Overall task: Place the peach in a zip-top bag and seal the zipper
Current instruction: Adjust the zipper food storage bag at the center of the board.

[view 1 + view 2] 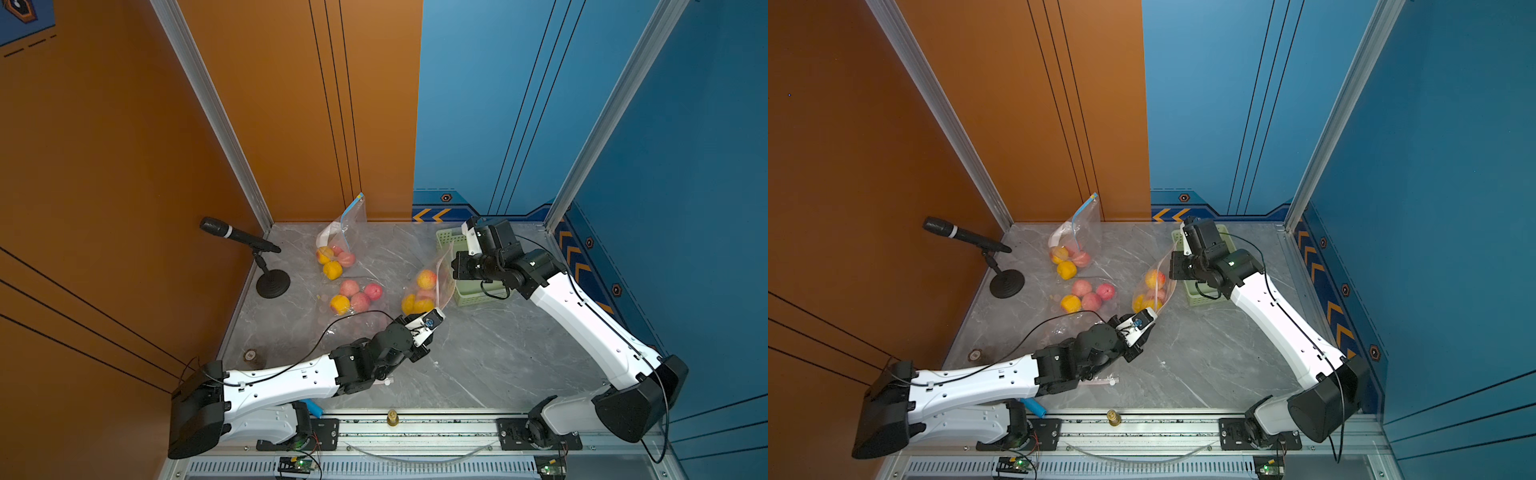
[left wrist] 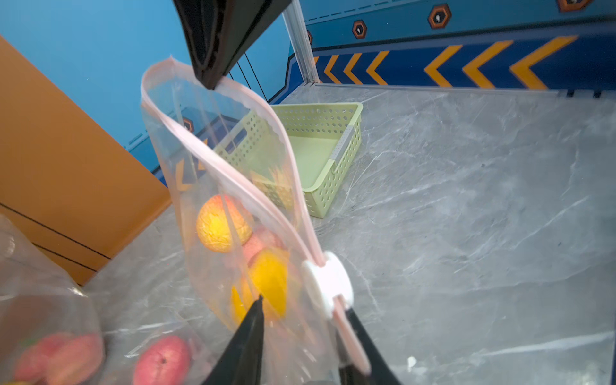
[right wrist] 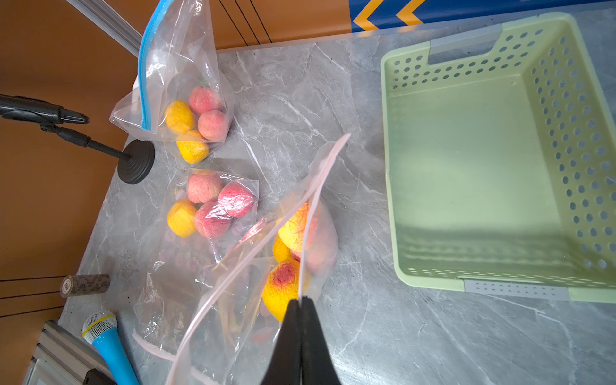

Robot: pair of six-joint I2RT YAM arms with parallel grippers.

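A clear zip-top bag (image 1: pixel 432 286) (image 1: pixel 1160 282) with a pink zipper hangs stretched between my two grippers, with several peaches (image 2: pixel 223 223) (image 3: pixel 283 286) inside. Its mouth gapes between the two pink tracks (image 2: pixel 233 173). The white slider (image 2: pixel 328 283) sits at the near end. My left gripper (image 2: pixel 304 305) (image 1: pixel 438 312) has its jaws drawn in on the bag's end just behind the slider, the pink strip against one finger. My right gripper (image 3: pixel 301 300) (image 1: pixel 453 266) is shut on the rim at the far end of the bag.
A light green perforated basket (image 3: pixel 483 160) (image 1: pixel 469 296) stands just behind the bag. Two other bags of peaches (image 1: pixel 332 257) (image 1: pixel 357 297) lie at the back left. A black microphone on a stand (image 1: pixel 241 237), a blue microphone (image 3: pixel 106 340) and a small cylinder (image 1: pixel 250 355) line the left side.
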